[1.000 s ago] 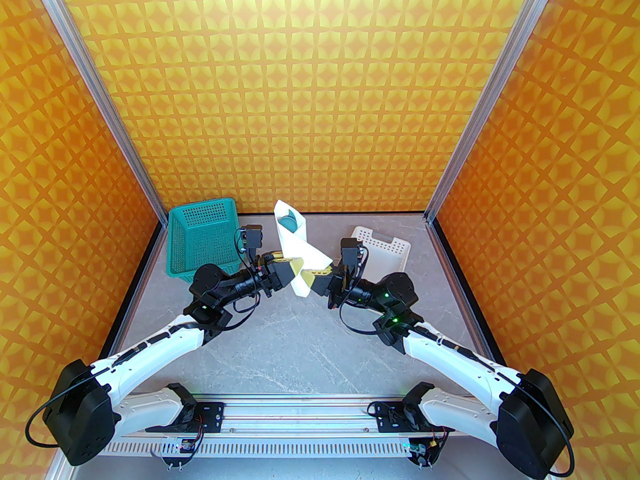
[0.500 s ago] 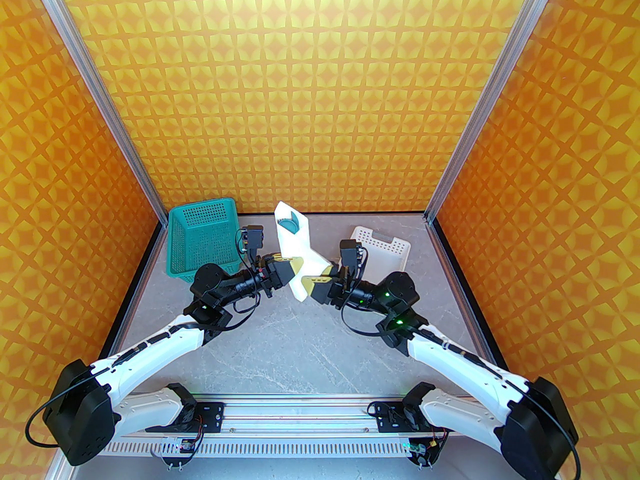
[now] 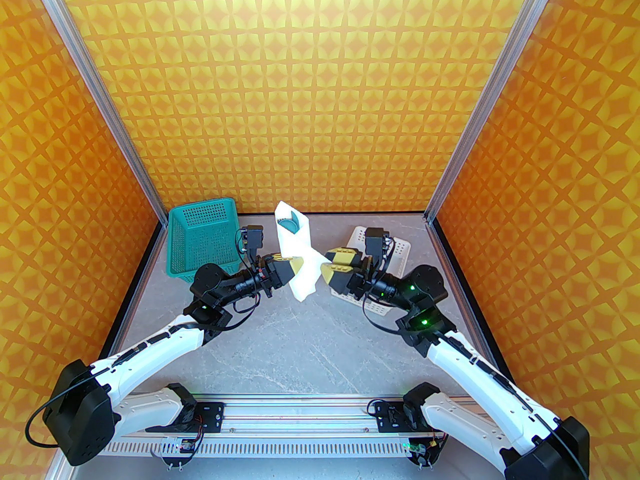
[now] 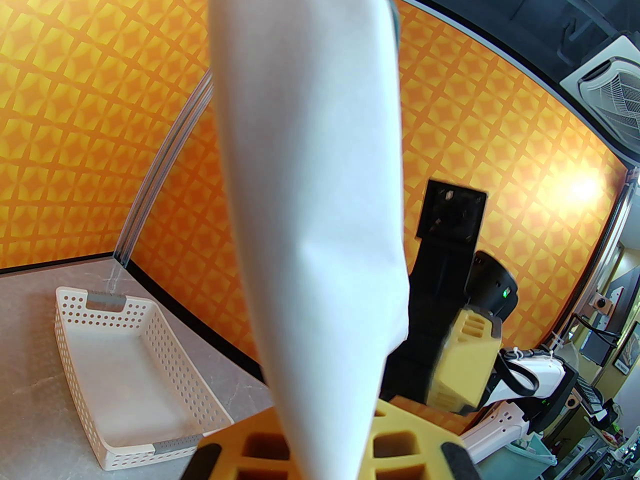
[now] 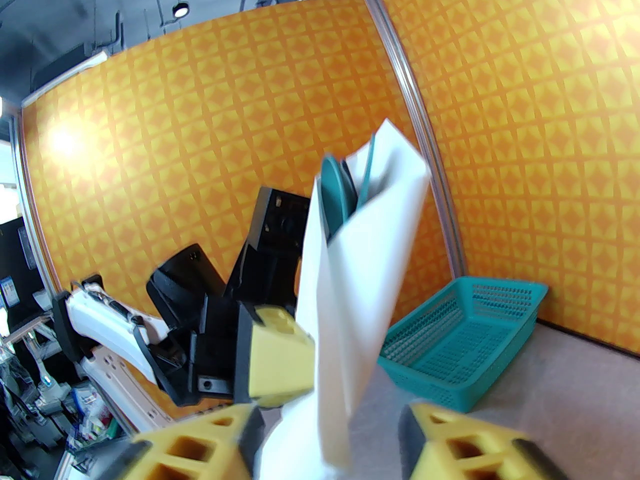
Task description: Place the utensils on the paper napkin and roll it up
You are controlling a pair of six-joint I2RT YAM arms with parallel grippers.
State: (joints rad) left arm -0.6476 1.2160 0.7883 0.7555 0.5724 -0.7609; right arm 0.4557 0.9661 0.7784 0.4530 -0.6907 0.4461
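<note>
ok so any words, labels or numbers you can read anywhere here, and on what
No readable text anywhere.
The napkin, utensils, green basket and white basket are unmarked.
Background clutter in the wrist views: too blurred to read.

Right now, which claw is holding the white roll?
The left gripper: its jaws are shut on the napkin, holding it upright off the table. The right gripper stands open beside it, gripping nothing.

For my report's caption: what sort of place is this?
Likely a robot test cell in a lab: two arms bolted by a table, orange panels walling it in, and a ceiling air unit beyond.
</note>
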